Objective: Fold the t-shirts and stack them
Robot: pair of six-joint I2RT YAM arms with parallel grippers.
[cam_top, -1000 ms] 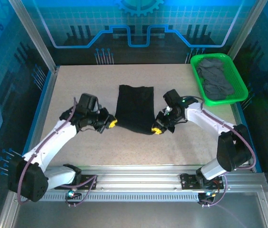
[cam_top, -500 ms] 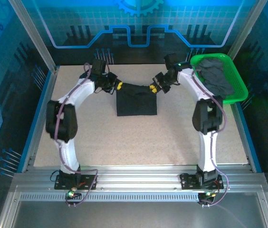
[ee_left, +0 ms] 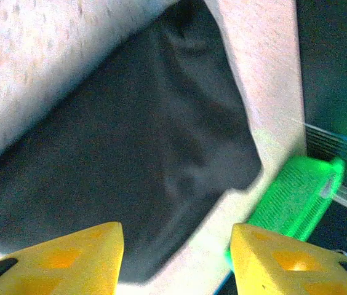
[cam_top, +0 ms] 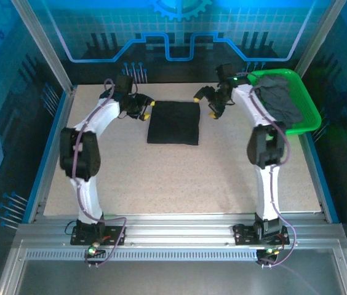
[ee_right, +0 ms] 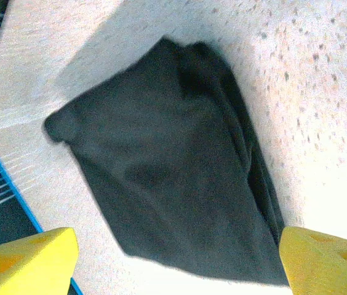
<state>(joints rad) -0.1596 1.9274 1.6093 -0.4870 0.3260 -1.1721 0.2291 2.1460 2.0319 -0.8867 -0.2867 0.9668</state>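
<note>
One folded black t-shirt (cam_top: 173, 123), nearly square, is laid on the table's (cam_top: 161, 178) far middle. The left end effector (cam_top: 148, 109) and the right end effector (cam_top: 204, 106) are held open, empty, beside its far corners. In one green basket (cam_top: 298, 128), grey t-shirts (cam_top: 278, 101) are heaped, uncountable.

Speckled beige worktop (cam_top: 179, 178), blue-edged left and right. Blue-lit circuit-pattern walls (cam_top: 179, 31) far, left, right. Aluminium rail (cam_top: 179, 236) along near edge.

no readable text, no labels, no brands, no numbers
</note>
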